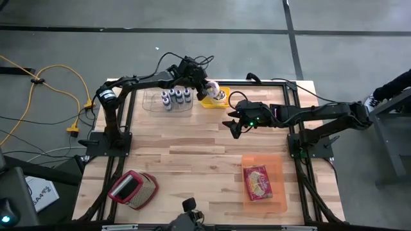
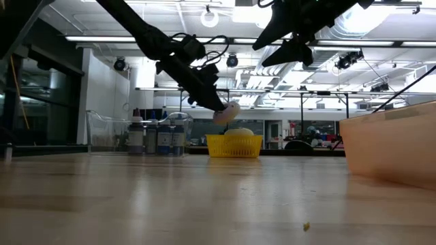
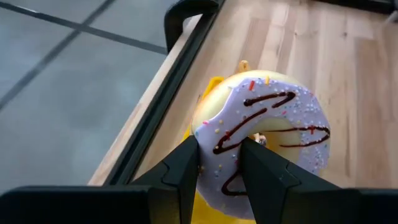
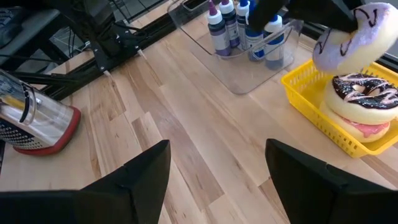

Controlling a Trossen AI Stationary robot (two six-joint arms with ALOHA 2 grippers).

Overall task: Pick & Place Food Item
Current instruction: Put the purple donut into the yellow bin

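A doughnut with lilac icing, dark drizzle and sprinkles [image 3: 273, 124] hangs just above the yellow basket [image 4: 309, 104] at the table's far edge, with my left gripper [image 3: 219, 152] shut on it. In the low view the doughnut [image 2: 227, 111] is clear of the basket [image 2: 234, 146]. Inside the basket a chocolate-iced doughnut [image 4: 367, 93] lies on a pink-iced one [image 4: 360, 127]. My right gripper [image 1: 232, 125] hangs open over the table's middle, near the basket, with nothing between its fingers. My left gripper pinches the doughnut's ring on its near side [image 3: 219, 140] between the two fingers. One fingertip [image 3: 249, 152] stands at the hole, the other [image 3: 189, 155] on the outer rim. The fingers slant down toward the table's far edge. The doughnut is lifted clear and tilted, icing toward the wrist camera.
A clear tray of small bottles [image 1: 168, 99] stands left of the basket. An orange bin [image 1: 278, 190] with a red packet [image 1: 258, 181] sits at the near right. A red-and-metal grater [image 1: 133, 190] lies at the near left. Black frame rails run along the table's edges.
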